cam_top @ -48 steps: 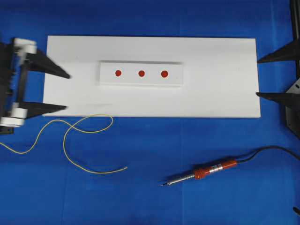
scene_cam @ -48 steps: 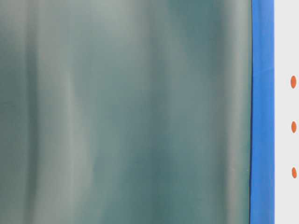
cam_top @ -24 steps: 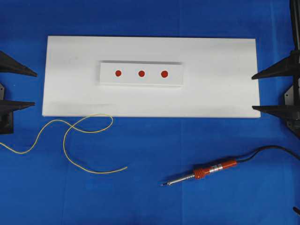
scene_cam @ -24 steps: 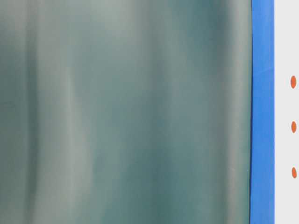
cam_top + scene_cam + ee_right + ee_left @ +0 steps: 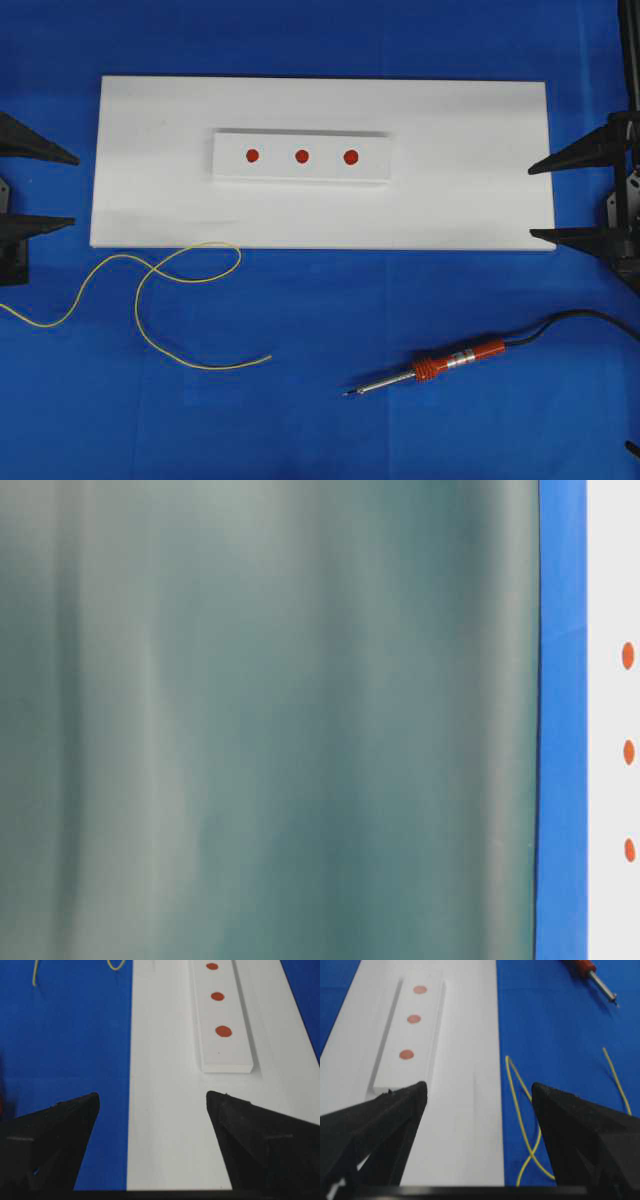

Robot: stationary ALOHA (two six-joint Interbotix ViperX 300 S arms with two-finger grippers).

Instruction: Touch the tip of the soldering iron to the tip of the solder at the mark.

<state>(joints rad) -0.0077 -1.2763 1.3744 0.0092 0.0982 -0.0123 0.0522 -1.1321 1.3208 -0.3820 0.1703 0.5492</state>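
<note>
The soldering iron (image 5: 440, 367) lies on the blue mat at the front right, its tip pointing left; it also shows at the top right in the left wrist view (image 5: 600, 982). The solder (image 5: 136, 310), a thin yellow wire, curls over the mat at the front left (image 5: 511, 1083). Three red marks (image 5: 301, 156) sit in a row on a raised white strip (image 5: 225, 1055). My left gripper (image 5: 75, 190) stands open off the board's left end (image 5: 479, 1087). Over the right end, my right gripper (image 5: 531, 203) is open too (image 5: 152, 1096). Neither holds anything.
A large white board (image 5: 450, 120) carries the strip. The iron's black cord (image 5: 570, 320) runs off to the right. A blurred grey-green surface (image 5: 270, 720) fills most of the table-level view, with a blue band and the marks (image 5: 628, 752) at its right edge.
The left gripper drew back to the left, away from the board's end, then held still. The right gripper crept a little left toward the board. Iron and solder stayed put.
</note>
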